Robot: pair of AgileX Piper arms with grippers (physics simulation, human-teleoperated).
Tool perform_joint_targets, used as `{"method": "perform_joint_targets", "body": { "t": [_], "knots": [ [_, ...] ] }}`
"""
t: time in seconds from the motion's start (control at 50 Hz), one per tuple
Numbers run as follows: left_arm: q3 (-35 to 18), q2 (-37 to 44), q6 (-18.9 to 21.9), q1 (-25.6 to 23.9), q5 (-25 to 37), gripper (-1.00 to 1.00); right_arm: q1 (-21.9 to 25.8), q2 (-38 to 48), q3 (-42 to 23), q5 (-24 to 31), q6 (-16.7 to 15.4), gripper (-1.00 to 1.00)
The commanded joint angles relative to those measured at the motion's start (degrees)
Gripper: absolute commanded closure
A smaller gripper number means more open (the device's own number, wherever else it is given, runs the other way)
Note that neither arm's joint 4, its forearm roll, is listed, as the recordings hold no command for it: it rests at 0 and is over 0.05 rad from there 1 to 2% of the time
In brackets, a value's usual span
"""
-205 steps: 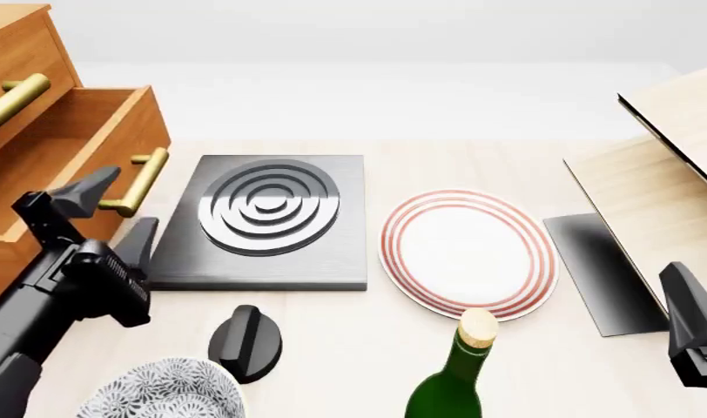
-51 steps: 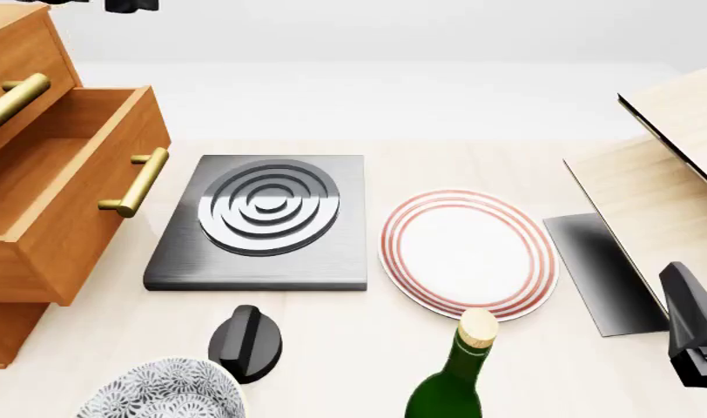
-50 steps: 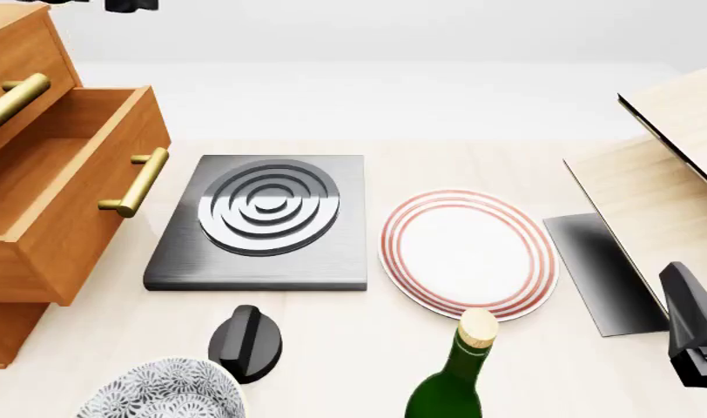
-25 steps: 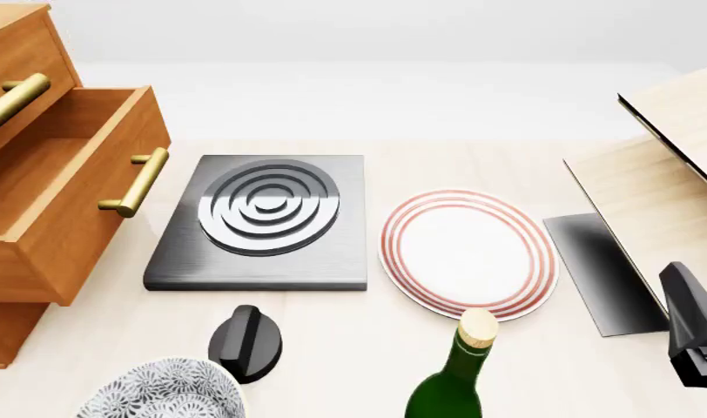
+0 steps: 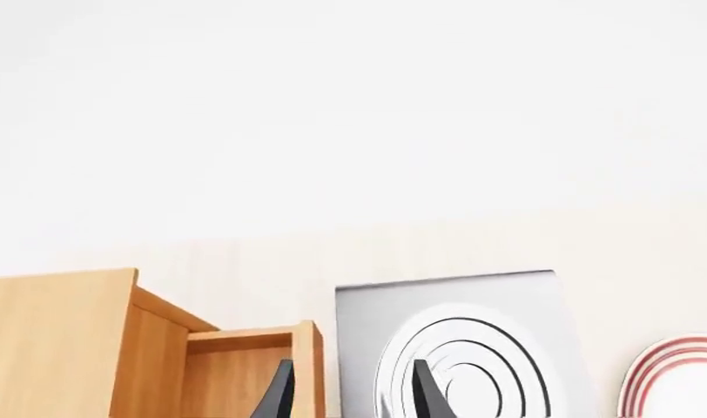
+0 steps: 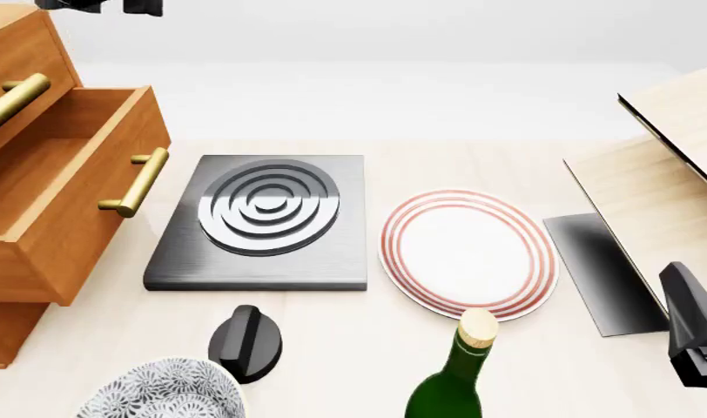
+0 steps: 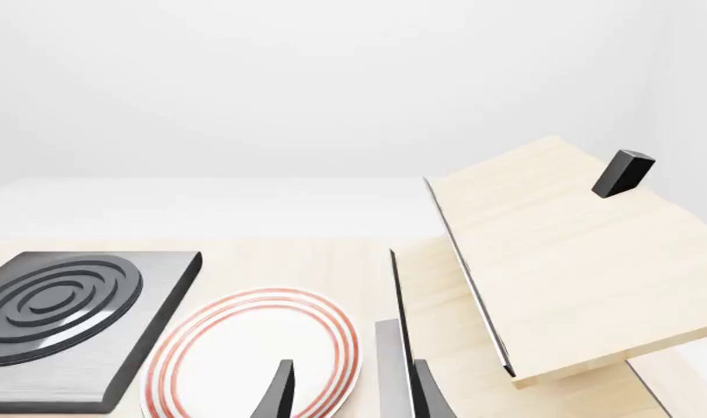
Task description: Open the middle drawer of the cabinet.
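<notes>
Matte black arms, tapered fingers

The right gripper (image 6: 693, 335) is an angular black block; each wrist view shows its own gripper (image 5: 346, 392) as two slim, pointed black fingers (image 7: 278, 392).

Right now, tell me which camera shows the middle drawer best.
The front view: the middle drawer stands pulled out of the cabinet, its brass handle and open inside in sight. The left wrist view catches only a corner of it behind the left gripper. The right wrist view misses it.
</notes>
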Motion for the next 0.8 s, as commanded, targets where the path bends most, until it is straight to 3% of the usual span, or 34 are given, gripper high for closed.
{"method": "perform_joint_targets", "body": {
  "t": [0.02, 0.2, 0.8],
  "knots": [
    [3.51, 1.31, -0.28, 1.46, -2.65, -1.0, 0.0, 0.0, 0.0, 0.0, 0.0, -1.0],
    [6.67, 2.02, -0.36, 2.42, -4.82, -1.0, 0.01, -0.01, 0.0, 0.0, -0.01, -1.0],
    [8.22, 6.09, -1.34, 2.48, -8.0, -1.0, 0.0, 0.0, 0.0, 0.0, 0.01, -1.0]
  ]
}}
